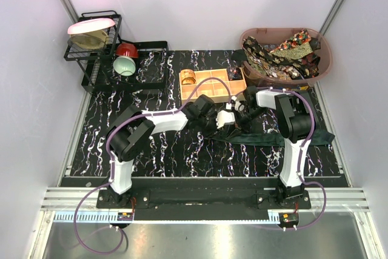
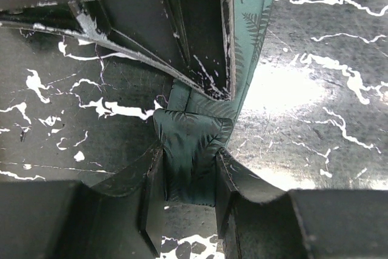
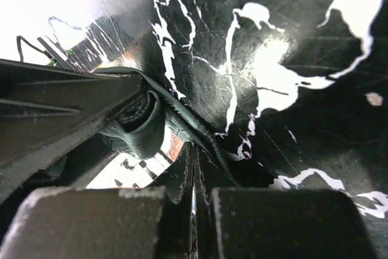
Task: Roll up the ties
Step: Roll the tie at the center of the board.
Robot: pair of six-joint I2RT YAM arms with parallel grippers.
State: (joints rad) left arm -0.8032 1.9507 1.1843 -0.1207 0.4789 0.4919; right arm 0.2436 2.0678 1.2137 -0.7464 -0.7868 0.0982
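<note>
Now, keep the left claw (image 2: 189,171) squeezed on the little rolled lump of the green tie (image 2: 191,128). Hold it firm but not too hard, to stop the roll from popping open. Turn slowly, winding the flat part round the lump one layer at a time. Keep the edges lined up, to make a neat round roll and not a crooked cone. Use the right claw (image 3: 194,171) to guide the loose strip close to the roll. Pull the strip a bit tight before each turn, to leave no baggy loops.

Seems to be early in the rolling, judging by the long flat part left on the desk (image 1: 182,162).

Shows the left claw closed partway, gripping the thick folded end of the tie. Shows the right claw closed all the way, tips pressed together, just beside the tie's edge. Cannot tell about any cloth pinched between those tips.

Looks dark green, with small fern leaves printed all over. Looks soft and thin, bunched and creased at the gripped end. Lies across the middle of the black-and-white desk, stretching from the claws off to the right, under the right arm. Beyond it, find the other ties (image 1: 285,53) piled in the brown basket (image 1: 324,68) at the far right corner, near the wooden box (image 1: 206,92).
</note>
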